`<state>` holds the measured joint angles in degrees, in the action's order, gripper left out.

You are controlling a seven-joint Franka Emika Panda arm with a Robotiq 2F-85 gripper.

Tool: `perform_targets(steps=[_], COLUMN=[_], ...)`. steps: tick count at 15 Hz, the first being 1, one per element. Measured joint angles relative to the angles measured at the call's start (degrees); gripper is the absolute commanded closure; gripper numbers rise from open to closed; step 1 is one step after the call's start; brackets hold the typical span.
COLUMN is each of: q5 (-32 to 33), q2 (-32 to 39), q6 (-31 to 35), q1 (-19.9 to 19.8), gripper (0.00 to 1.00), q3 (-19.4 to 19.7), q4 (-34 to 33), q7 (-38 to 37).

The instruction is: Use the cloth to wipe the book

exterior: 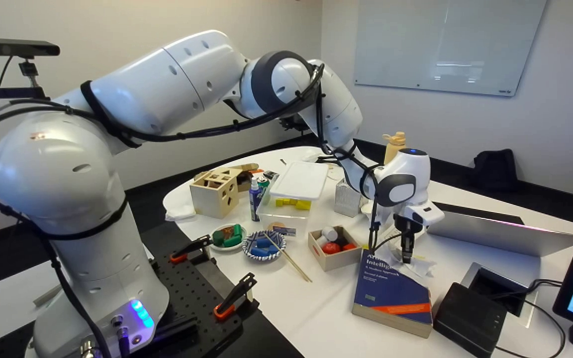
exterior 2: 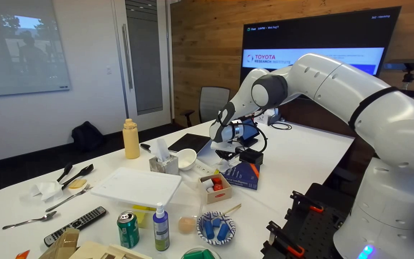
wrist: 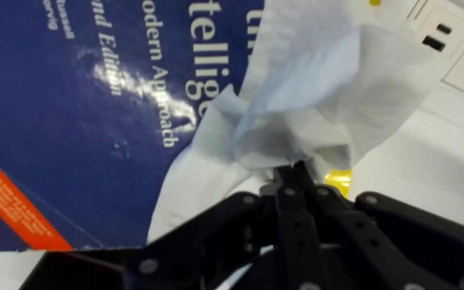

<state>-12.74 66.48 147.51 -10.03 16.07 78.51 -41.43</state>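
The gripper points down, its two fingers drawn together side by side, a fold of the white cloth pinched at their tips. From that grip the cloth spreads in loose creases. One flap runs over the title end of the book, hiding part of the large lettering; another reaches past it toward a white socket panel. The book's corner beneath the folds is hidden.

The book lies flat on the table, dark-blue cover up, an orange band slanting across the end farther from the gripper. Between cloth and band most of the cover shows, glossy, running out to its side edges.

Along one long edge sits a black box, just beside the cover near the band. On the opposite side, by the title end, a wooden box of red and white pieces stands close; whether it touches cannot be told. A grey laptop raises its lid beyond the gripper. The broadest stretch of white tabletop beside the book runs toward the black mounting plate, with a patterned bowl and chopsticks near that table edge.
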Motion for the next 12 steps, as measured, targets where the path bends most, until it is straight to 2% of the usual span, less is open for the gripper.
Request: perform_targets(steps=[5,12], q5=[0.8,2.0], q2=[-0.5,-6.6], q6=[-0.5,-4.3], q1=[0.0,-0.2], gripper=[1.0,1.0], q3=[4.1,6.7], q4=[2.7,14.1], q7=[-0.7,0.3])
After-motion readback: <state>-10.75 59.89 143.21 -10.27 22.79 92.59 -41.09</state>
